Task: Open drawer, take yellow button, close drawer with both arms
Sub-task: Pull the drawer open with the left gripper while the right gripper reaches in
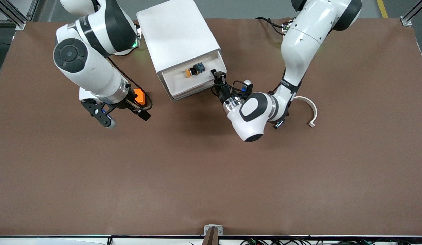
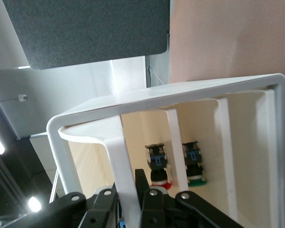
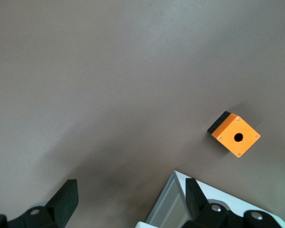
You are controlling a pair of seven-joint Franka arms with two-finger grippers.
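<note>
The white cabinet stands at the table's edge by the robots' bases. Its top drawer is pulled out. The button, with orange cap, black body and blue rear end, lies in the drawer. My left gripper is at the drawer front's corner toward the left arm's end. In the left wrist view it is shut on a white strip of the drawer front. My right gripper hangs open and empty over the table beside the cabinet; in the right wrist view it is open too.
An orange cube with a hole lies by the right gripper, also in the right wrist view. A white curved piece lies toward the left arm's end. Red-capped and green-capped buttons show inside the cabinet.
</note>
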